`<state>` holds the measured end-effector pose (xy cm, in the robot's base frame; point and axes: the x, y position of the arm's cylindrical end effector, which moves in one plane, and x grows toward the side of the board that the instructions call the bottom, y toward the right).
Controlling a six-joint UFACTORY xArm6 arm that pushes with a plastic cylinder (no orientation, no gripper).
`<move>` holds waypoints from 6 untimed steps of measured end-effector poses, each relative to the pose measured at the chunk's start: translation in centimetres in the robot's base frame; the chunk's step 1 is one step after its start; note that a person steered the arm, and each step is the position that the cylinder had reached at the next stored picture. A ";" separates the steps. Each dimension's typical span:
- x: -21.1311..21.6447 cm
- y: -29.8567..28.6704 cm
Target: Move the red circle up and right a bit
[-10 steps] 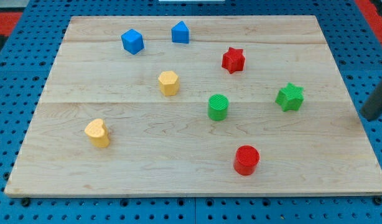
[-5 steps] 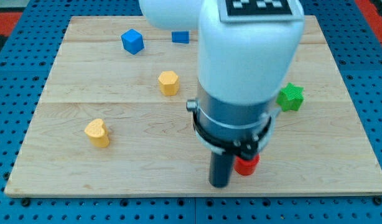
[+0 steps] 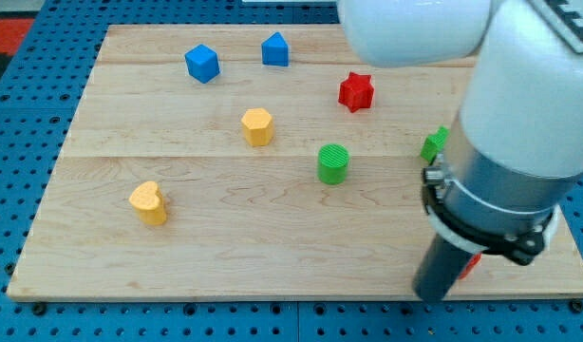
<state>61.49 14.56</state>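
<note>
Tip [image 3: 432,296] low at the board's [image 3: 102,256] bottom right | red circle [image 3: 472,263] just beside it, mostly hidden | no jaws, just a rod | up-right push apparently left to do

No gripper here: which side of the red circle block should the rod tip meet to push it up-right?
Its lower-left wall, approached from the view's bottom left, where my tip sits now. Only a sliver of the red circle shows past the rod. Its round wall may slip aside, so aim through its middle.

Board [image 3: 178,256] is looking like pale matt wood with visible grain, blocks like the green cylinder [image 3: 333,163] looking smooth plastic, arm shell [image 3: 529,85] glossy white.
</note>
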 end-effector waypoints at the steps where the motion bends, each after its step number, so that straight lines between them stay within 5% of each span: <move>1: -1.8 0.6; 3: -0.5 7.9; 6: -5.2 3.5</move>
